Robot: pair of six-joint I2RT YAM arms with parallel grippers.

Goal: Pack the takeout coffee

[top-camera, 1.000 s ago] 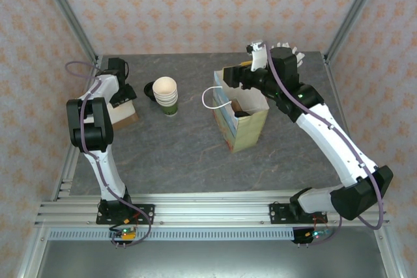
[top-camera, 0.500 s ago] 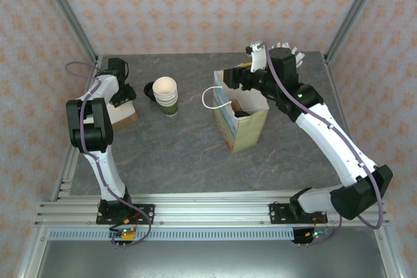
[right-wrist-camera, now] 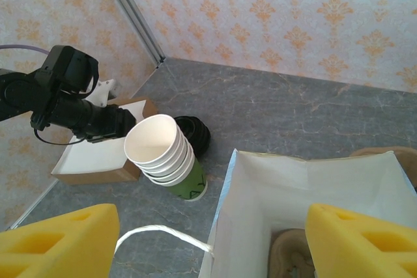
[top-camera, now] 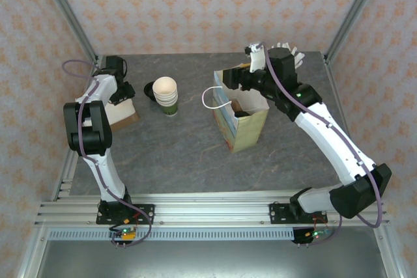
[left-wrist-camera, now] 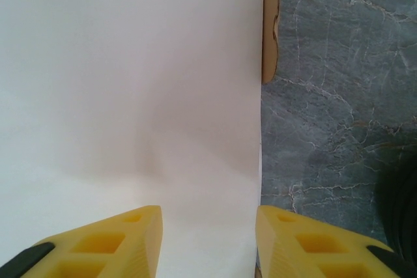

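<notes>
Now right gripper (right-wrist-camera: 212, 218) spread wide above paper bag (right-wrist-camera: 287, 180); left gripper (left-wrist-camera: 207, 219) parted above white box (left-wrist-camera: 130, 83).

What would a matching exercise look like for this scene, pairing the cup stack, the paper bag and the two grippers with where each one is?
1. cup stack
2. paper bag
3. left gripper
4. right gripper

A. above the bag's open top
B. above the white-lined box
C. beside a black round object
D. upright, to the right of the cups

Pairs: 1-C, 2-D, 3-B, 4-A
</notes>
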